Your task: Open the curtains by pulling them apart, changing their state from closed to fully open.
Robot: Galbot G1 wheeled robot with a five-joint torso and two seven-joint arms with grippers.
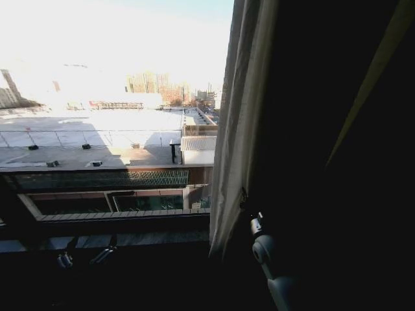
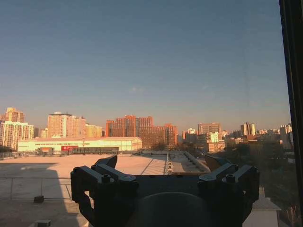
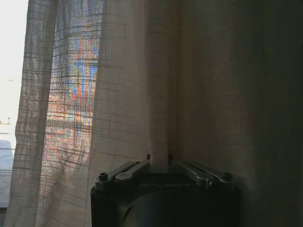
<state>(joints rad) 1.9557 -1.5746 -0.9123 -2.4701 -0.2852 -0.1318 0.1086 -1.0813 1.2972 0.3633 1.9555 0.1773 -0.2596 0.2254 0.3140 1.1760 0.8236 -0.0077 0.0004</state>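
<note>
A sheer white curtain [image 1: 241, 129] hangs bunched in long folds right of the window's middle, with bare glass to its left. My right gripper [image 1: 246, 206] is at the curtain's lower edge. In the right wrist view it [image 3: 159, 160] is shut on a narrow vertical fold of the woven curtain [image 3: 118, 94], which rises straight up from between the jaws. My left gripper [image 1: 84, 257] is low at the left, by the sill. In the left wrist view it [image 2: 163, 165] stands open, facing the bare glass, with nothing between its fingers.
Through the glass lie a rooftop and distant city buildings [image 2: 137, 132]. A dark window frame bar [image 2: 293, 94] runs upright at the glass edge. The dark sill [image 1: 104, 223] crosses the lower window. The area right of the curtain lies in deep shadow.
</note>
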